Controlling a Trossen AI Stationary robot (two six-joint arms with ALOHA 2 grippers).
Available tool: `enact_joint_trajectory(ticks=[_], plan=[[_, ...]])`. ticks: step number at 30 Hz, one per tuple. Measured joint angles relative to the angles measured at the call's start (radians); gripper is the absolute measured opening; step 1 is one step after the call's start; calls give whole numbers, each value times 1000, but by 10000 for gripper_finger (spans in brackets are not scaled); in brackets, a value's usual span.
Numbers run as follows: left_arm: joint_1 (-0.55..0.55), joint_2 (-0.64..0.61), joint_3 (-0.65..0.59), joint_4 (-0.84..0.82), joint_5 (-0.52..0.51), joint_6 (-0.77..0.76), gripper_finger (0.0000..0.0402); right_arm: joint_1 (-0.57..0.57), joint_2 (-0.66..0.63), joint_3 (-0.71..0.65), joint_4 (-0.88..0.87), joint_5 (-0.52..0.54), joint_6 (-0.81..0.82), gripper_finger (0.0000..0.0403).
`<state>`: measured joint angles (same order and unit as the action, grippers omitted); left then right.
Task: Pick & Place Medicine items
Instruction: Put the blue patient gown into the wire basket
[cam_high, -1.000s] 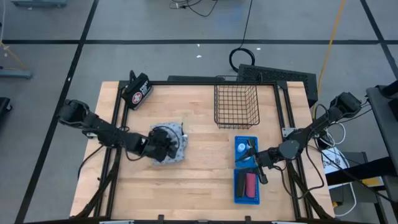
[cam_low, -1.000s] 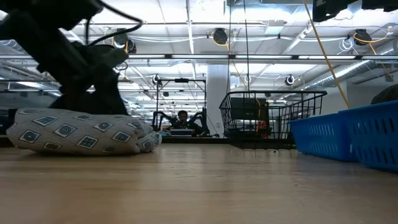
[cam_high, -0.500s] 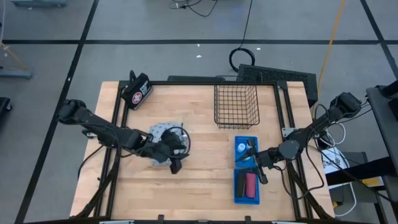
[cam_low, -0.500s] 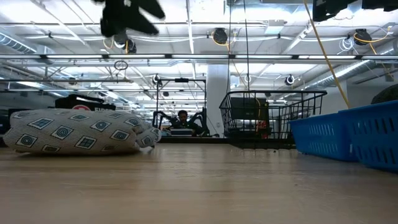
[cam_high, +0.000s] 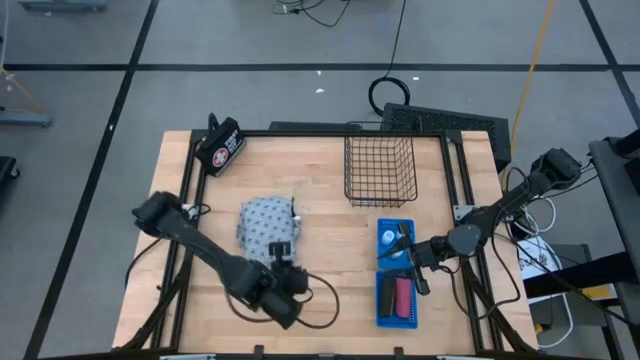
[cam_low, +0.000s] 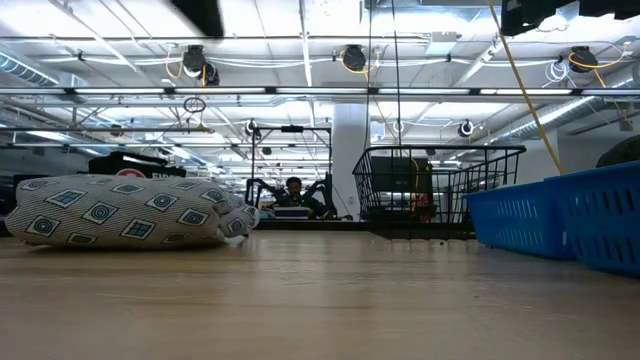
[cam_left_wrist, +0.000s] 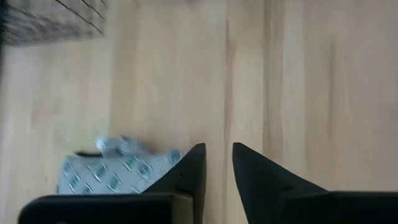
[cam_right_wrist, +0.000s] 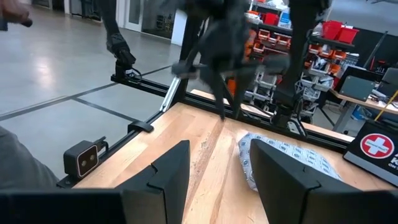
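The grey-white patterned pouch lies flat on the wooden table, left of the middle, and shows in the low view. My left gripper hangs above the table just near-side of the pouch, open and empty. My right gripper hovers over the two blue trays, open and empty. The near tray holds a pink piece and a black piece. A small white bottle shows in the far tray. The other items are hidden or too small to make out.
A black wire basket stands on the table's far side, right of the middle. The black case with the red-and-white emblem sits at the far left corner. Bare wood lies between the pouch and the trays. A person shows far off in the room.
My left gripper was down on the pouch. It has risen off it and swung back toward the table's near edge, climbing almost out of the low view. The pouch stays where it was, flat on the table. My right arm has kept still.
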<state>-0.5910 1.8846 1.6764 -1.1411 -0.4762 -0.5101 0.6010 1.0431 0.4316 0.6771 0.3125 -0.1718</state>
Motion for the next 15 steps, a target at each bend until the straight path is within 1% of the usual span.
enact_joint_trajectory(ticks=[3, 6, 9, 12, 15], plan=[[3, 65, 0, -83, 46, -31, 79, 0, 0, 0, 0, 0, 0, 155], [13, 115, 0, -208, 90, -130, 93, 0, 0, 0, 0, 0, 1, 155], [24, 135, 0, -297, 93, -267, 134, 0, 0, 0, 0, 0, 1, 155], [32, 138, 0, -306, 90, -398, 192, 0, 0, 0, 1, 0, 2, 155], [40, 138, -7, -297, 50, -463, 246, 0, 0, 0, 1, 0, 1, 155]])
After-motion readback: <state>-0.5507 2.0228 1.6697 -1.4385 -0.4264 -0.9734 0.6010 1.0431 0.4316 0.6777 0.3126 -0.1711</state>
